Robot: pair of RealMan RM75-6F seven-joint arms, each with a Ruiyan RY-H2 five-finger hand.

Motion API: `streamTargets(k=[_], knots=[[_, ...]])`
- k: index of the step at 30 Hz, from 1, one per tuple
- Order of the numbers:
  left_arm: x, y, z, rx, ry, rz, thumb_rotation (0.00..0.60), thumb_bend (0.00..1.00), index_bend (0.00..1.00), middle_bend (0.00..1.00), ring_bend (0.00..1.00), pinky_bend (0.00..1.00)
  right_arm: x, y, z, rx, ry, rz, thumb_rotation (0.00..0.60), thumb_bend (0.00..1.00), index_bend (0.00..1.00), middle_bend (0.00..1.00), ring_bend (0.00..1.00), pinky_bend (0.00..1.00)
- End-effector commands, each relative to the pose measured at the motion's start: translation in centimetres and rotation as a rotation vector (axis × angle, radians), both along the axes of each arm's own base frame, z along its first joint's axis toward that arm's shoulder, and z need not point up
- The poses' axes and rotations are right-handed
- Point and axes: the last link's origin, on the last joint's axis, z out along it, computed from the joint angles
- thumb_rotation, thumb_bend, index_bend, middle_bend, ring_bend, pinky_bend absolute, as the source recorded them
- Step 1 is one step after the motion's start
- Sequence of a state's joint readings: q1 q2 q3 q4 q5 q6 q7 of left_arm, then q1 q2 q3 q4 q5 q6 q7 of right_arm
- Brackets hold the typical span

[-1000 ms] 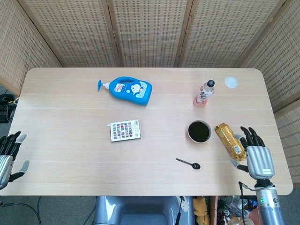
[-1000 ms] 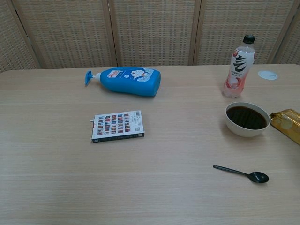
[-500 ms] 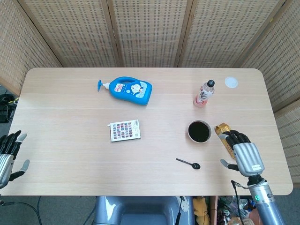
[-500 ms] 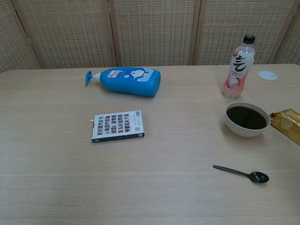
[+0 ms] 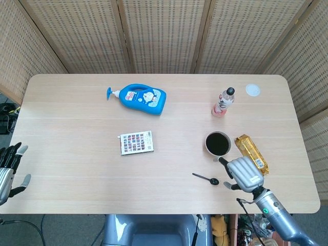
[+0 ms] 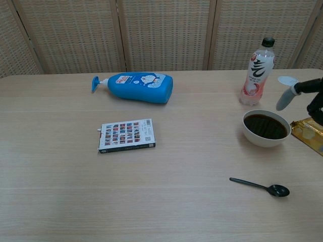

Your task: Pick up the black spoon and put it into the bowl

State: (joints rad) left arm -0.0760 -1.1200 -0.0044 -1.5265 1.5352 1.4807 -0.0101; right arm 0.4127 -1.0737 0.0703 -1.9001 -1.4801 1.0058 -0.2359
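My right hand point(image 5: 243, 173) hovers over the desk point(image 5: 77, 113), fingers point(image 6: 284, 98) spread and holding nothing. The black spoon point(image 5: 206, 178) lies flat just to its left, untouched; the bowl point(image 5: 218, 143) sits just beyond the fingertips. My left hand point(image 5: 9, 166) rests open at the desk's far left edge.

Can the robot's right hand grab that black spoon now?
Probably yes. The right hand hangs open beside the black spoon, whose scoop end points toward it. Nothing lies between them; the bowl sits just behind.
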Motion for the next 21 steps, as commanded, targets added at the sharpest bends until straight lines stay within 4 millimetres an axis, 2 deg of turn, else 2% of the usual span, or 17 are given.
streamTargets(k=[1,8,21], knots=[[0.0,0.0,0.0,0.0,0.001,-0.001,0.6,0.42,0.0,0.0,0.0,0.0,0.5,-0.5,-1.5,0.12,0.069,0.025,0.6,0.57,0.3,0.9,0.92,1.0],[-0.2,0.0,0.0,-0.002,-0.001,0.004,0.6,0.42,0.0,0.0,0.0,0.0,0.1,-0.9,-3.1,0.218,0.149,0.01,0.6,0.73,0.27,0.99,0.98,1.0],[-0.2,0.0,-0.2,-0.01,-0.007,0.002,0.6,0.42,0.0,0.0,0.0,0.0,-1.1,-0.7,-5.8,0.305,0.235,-0.027,0.6,0.75,0.27,1.0,0.99,1.0]])
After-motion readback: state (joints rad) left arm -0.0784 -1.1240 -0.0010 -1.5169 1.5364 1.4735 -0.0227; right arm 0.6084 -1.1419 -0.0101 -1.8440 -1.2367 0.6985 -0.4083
